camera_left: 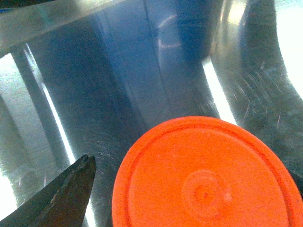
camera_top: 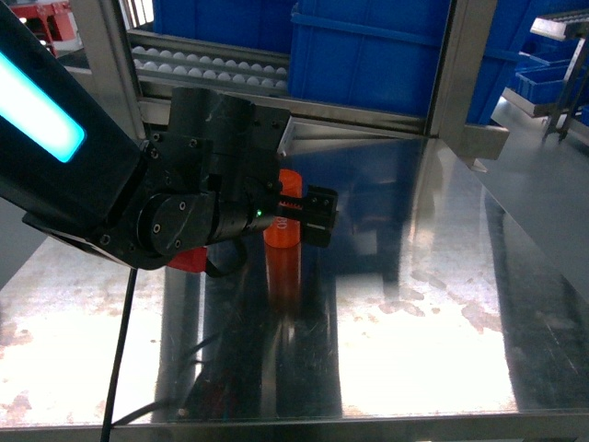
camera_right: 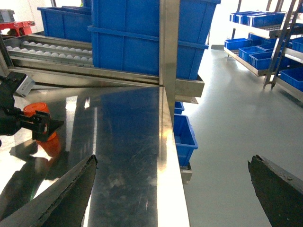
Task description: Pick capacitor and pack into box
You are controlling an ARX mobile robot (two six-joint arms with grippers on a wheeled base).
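Capacitor (camera_top: 282,214) between left pincer (camera_top: 308,214) fingers.

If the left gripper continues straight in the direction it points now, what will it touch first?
Most likely the orange capacitor. The left gripper is right at it, with a dark finger beside its round orange top. Whether they already touch is unclear; depth is hard to judge. Beyond it lies only the steel table.

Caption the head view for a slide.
Left gripper open around an upright orange capacitor on the steel table, blue bins behind.
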